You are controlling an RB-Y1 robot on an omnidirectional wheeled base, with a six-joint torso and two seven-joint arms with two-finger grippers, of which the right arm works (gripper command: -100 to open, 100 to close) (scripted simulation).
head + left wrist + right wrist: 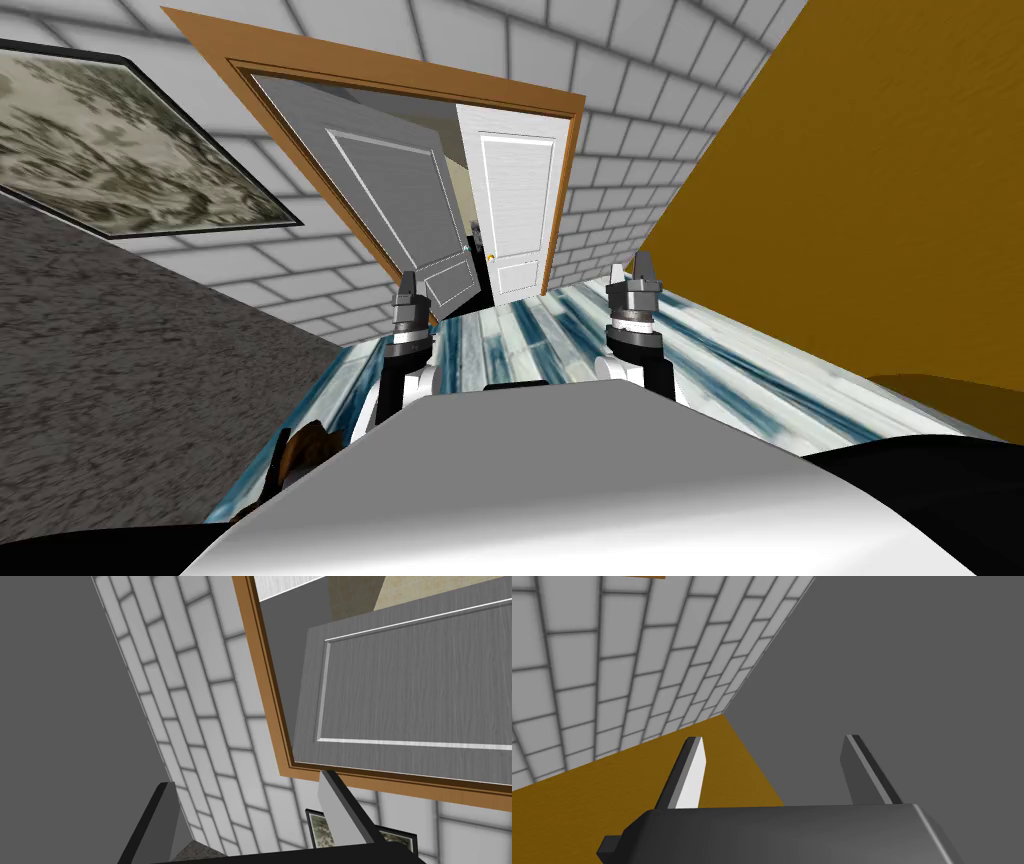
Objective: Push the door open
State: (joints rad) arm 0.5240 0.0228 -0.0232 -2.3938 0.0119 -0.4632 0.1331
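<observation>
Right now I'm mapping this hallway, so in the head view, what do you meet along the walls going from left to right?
Framed picture → grey door leaf, swung ajar → white door → ochre wall.

- door: grey, panelled, hanging part-open in brown frame; gap showing along its right edge.
- 2nd door: white, panelled, hanging in the same frame, on the right; small yellow knob sitting on its left edge.
- tiled wall: white tiles w/ grey joints, running round the frame.
- framed pic: dark border, mottled grey-green, hanging on tiled wall left of frame.
- speckled dark grey surface: lying along left side.
- ochre wall: running along right side.
- floor: blue-white streaked planks.
- left gripper: pointing at grey door's lower corner; contact not readable.
- right gripper: fingers standing apart, hovering over floor nr white door.
</observation>
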